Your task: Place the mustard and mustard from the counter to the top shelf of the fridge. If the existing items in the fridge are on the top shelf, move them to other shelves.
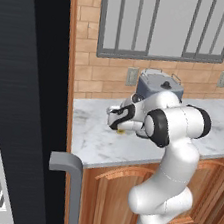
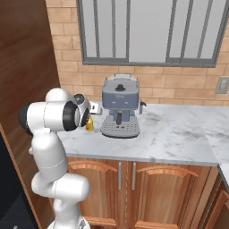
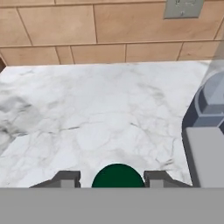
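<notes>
Gripper (image 3: 117,178) straddles half-hidden dark-capped mustard (image 3: 117,176)

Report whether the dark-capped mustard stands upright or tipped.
Upright: the dark cap faces up between the gripper fingers; its amber body stands on the counter.

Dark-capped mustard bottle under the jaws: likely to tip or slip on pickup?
Probably rigid: the mustard bottle shows as a small, squat, upright amber shape on the counter, so tipping looks unlikely. Its round dark cap sits between the gripper's jaws; a smooth round body might twist or slip. Likely light, being so small beside the coffee machine.
</notes>
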Robot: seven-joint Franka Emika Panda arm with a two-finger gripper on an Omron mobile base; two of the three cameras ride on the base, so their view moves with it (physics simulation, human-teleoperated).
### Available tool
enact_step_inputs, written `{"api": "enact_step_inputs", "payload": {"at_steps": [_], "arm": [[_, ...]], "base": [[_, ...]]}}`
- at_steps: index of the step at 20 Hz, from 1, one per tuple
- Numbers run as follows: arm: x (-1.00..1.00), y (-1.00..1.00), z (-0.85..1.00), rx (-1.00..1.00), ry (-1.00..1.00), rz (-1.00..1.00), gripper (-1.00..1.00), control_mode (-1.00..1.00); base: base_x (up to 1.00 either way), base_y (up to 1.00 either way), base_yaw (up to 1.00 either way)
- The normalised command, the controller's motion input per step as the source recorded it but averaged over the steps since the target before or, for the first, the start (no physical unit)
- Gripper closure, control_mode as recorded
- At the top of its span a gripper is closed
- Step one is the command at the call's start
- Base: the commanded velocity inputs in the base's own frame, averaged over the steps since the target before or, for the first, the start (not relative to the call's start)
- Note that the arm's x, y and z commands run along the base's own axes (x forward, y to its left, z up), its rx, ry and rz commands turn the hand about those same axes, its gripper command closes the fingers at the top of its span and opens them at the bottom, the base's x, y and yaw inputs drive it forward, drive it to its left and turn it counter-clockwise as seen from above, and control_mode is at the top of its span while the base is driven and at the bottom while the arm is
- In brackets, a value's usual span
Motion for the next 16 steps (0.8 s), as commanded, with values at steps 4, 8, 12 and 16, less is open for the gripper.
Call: {"api": "enact_step_inputs", "payload": {"at_steps": [4, 8, 12, 16], "arm": [[0.00, 0.00, 0.00, 0.00, 0.00, 0.00, 1.00, -1.00], [-0.29, -0.02, 0.19, 0.00, -0.03, 0.00, 1.00, -1.00], [-0.94, -0.23, 0.85, 0.02, -0.06, 0.00, 1.00, -1.00], [-1.00, -0.30, 1.00, 0.00, -0.01, 0.00, 1.00, -1.00]], "base": [[0.00, 0.00, 0.00], [0.00, 0.00, 0.00], [0.00, 0.00, 0.00], [0.00, 0.00, 0.00]]}}
